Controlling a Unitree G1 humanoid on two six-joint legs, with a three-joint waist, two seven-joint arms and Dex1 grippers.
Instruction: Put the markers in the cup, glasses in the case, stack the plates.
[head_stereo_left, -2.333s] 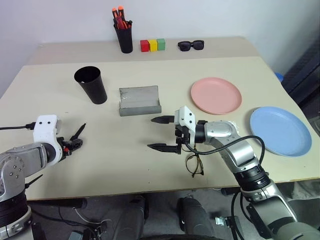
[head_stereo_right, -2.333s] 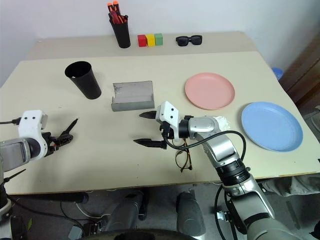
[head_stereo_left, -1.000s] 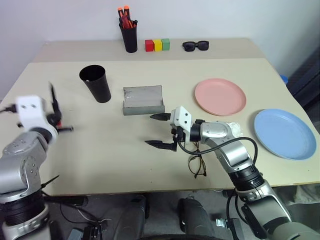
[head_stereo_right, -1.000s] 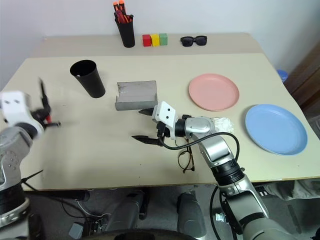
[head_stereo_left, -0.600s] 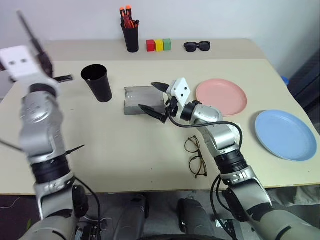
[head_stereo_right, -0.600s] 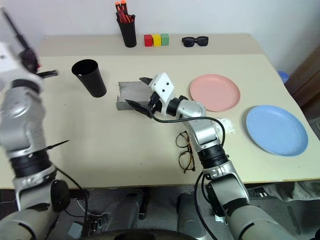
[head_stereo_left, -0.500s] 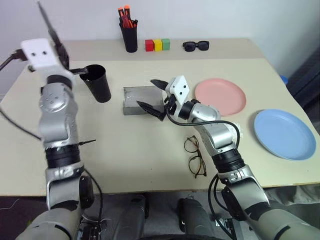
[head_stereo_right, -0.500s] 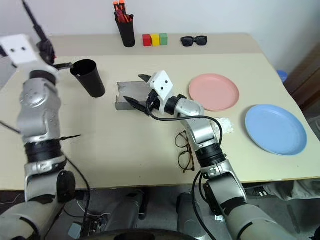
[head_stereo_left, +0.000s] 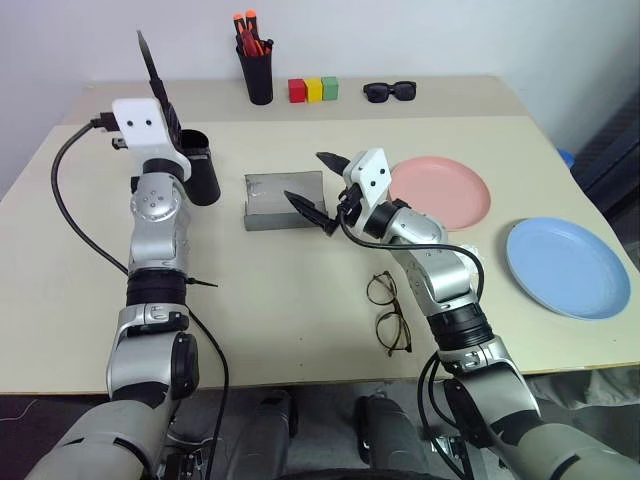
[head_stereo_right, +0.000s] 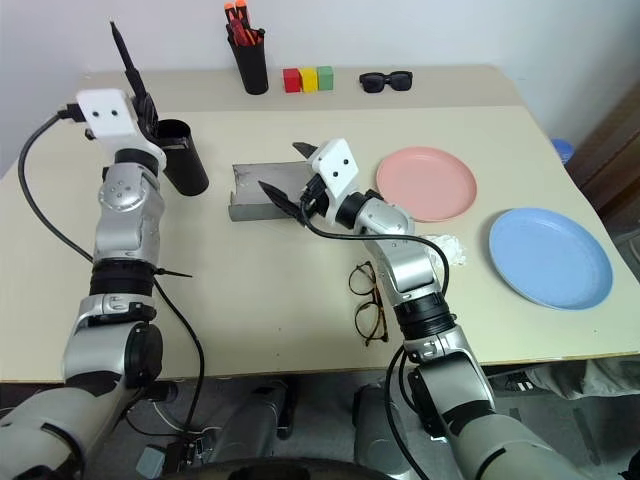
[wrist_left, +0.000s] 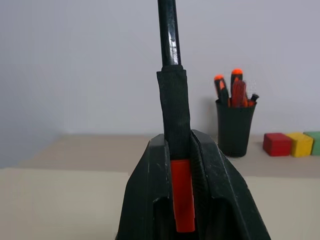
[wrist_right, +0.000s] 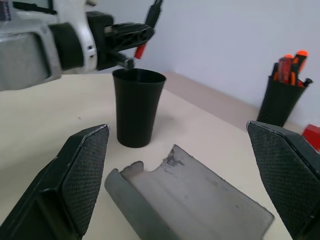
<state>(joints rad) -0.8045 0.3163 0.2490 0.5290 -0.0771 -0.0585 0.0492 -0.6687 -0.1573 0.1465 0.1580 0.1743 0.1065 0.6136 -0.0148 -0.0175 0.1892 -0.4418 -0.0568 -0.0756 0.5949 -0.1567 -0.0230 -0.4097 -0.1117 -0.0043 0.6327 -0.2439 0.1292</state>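
L gripper (wrist_left: 182, 165) clamped on marker (wrist_left: 168, 30), tip cut off; R gripper (wrist_right: 182, 165) jaws apart

— What do the arms look like?
— Both are built of rounded silver-grey metallic segments joined by black rings at the joints, and each wrist carries a white boxy housing with two small dark dots.

— Any cabling?
— A black cable loops from the left wrist housing down along the arm; another curls beside the right forearm.

— And the fingers?
— The left gripper (wrist_left: 183, 165) and right gripper (wrist_right: 180, 180) are black; the right fingers (wrist_right: 85, 167) carry finely textured pads.
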